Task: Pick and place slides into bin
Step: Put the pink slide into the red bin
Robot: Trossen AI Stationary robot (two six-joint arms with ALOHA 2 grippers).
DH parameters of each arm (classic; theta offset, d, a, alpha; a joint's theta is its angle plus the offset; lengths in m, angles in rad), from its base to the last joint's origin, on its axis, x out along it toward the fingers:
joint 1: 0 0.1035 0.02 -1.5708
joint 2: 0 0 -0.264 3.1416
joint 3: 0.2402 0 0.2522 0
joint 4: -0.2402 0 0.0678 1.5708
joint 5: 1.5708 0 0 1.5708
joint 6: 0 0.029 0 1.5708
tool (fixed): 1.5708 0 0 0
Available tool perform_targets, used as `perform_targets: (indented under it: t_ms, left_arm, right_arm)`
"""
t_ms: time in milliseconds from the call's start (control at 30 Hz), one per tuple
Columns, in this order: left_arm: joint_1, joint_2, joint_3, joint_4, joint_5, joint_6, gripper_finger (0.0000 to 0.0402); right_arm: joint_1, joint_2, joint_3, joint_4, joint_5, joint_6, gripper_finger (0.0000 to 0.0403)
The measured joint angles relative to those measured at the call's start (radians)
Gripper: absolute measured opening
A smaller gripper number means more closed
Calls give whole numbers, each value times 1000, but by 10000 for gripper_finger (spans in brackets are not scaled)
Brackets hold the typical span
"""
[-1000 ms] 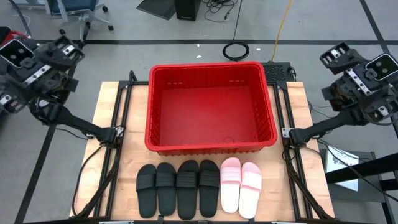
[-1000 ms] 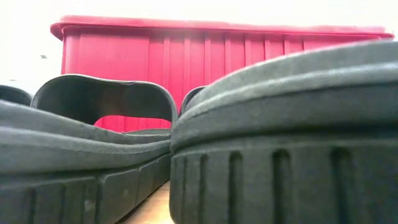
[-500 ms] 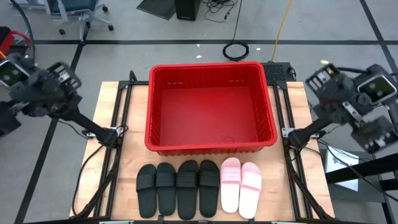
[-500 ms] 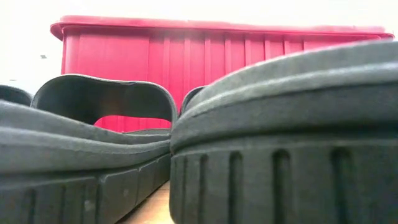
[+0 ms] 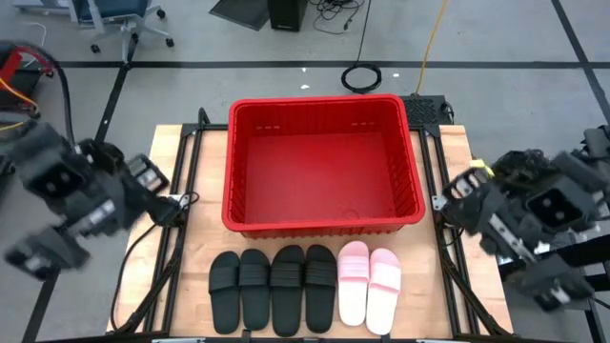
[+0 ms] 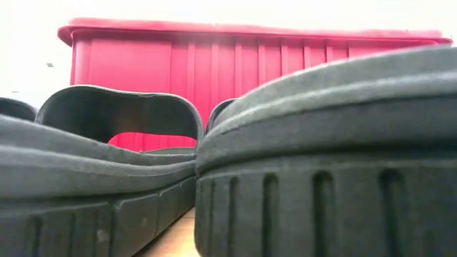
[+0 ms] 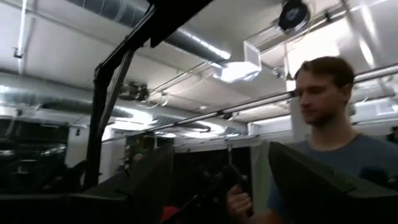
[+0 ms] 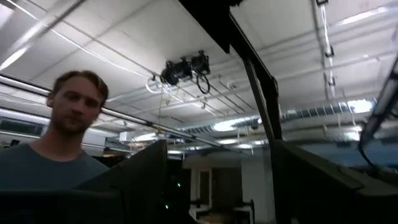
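Six slides are seen in a row on the near edge of the table, side by side and touching, toes pointing toward the bin. None has been placed yet: the bin, which sits just beyond them at the table's middle and far side, shows only its bare red floor. The whole task is therefore judged as still to be done, with all six picks left.

At the left, the left gripper is held above the table's left edge, well apart from the slides. In the left wrist view its two dark fingers are seen spread wide with nothing between them, pointed up at the ceiling and at a person beyond the table.

Four black slides take up the left of the row. They are matte, each with a wide strap, and in the low view a ribbed sole edge is seen close up. Two pale pink slides finish the row at the right.

At the right, the right gripper is held just off the table's right edge, level with the bin's near corner. Its fingers are likewise seen parted and empty.
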Motion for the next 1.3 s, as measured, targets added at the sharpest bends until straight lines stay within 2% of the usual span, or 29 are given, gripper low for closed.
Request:
perform_targets:
  t_ms: [133,233,400,533,767,933,1000,1167,1300]
  left_arm:
    - [-60,46,0,4,-181,79,273]
    - [-101,77,0,7,-281,111,273]
    - [-161,133,0,45,-388,115,273]
    - [-203,175,0,102,-447,151,273]
    - [-235,210,-1,134,-551,133,273]
    - [-250,218,-1,130,-564,127,273]
    - [-251,216,-1,132,-564,127,273]
    - [-250,216,-1,129,-565,139,273]
    - [-251,216,-1,130,-570,171,273]
  right_arm:
    - [114,5,0,-40,163,-9,281]
    - [187,20,0,-45,268,-33,281]
    - [275,44,0,-140,537,-11,281]
    - [316,67,0,-299,735,81,281]
    - [330,114,-3,-583,865,325,281]
    - [321,145,-14,-843,861,563,281]
    - [307,153,-14,-961,808,686,281]
    - [245,179,-14,-1241,509,1000,281]
    - [195,214,-14,-1432,238,1135,281]
